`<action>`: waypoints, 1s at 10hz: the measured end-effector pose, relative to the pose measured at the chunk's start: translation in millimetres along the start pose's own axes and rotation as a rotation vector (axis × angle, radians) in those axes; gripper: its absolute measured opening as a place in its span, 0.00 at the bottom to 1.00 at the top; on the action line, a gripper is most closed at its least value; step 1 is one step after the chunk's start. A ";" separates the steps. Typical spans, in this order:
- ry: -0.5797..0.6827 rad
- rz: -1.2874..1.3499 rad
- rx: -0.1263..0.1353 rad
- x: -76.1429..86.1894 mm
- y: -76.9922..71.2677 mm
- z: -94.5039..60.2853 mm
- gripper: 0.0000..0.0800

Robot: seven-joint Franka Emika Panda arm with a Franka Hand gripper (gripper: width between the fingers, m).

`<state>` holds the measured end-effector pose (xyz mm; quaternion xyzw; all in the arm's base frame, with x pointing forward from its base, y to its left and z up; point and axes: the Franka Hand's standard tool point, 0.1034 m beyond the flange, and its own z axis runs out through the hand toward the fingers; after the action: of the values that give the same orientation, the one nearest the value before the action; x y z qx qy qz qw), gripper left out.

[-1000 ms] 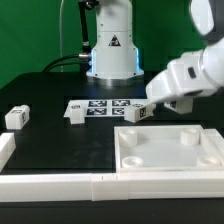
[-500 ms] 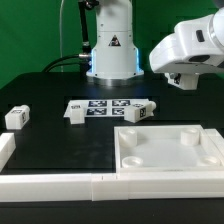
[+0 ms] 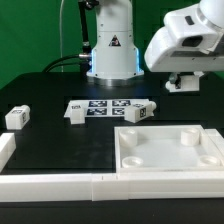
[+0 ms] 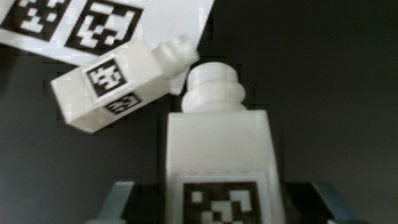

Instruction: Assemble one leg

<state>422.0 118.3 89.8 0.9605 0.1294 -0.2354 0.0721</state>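
My gripper [image 3: 183,84] hangs high at the exterior view's right, above the far edge of the large white panel [image 3: 170,150]. In the wrist view my gripper [image 4: 222,203] is shut on a leg [image 4: 219,140], a white stubby block with a rounded peg end and a square tag, which sticks out between the fingers [image 4: 128,200]. Below it another leg [image 4: 121,80] lies tilted on the black table; it also shows in the exterior view [image 3: 140,112]. Two more legs lie at the exterior view's left [image 3: 15,117] and beside the marker board [image 3: 76,111].
The marker board [image 3: 108,105] lies flat mid-table and shows in the wrist view [image 4: 80,25]. A white rail [image 3: 60,185] runs along the front edge. The robot base [image 3: 112,50] stands at the back.
My gripper has risen from low beside the tilted leg to well above the table, carrying a leg. The three legs on the table have not moved.
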 end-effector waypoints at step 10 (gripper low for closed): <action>0.908 -0.121 -0.010 66.7 46.1 -46.6 0.36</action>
<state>512.4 97.8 102.9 0.9568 0.2050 0.2063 -0.0014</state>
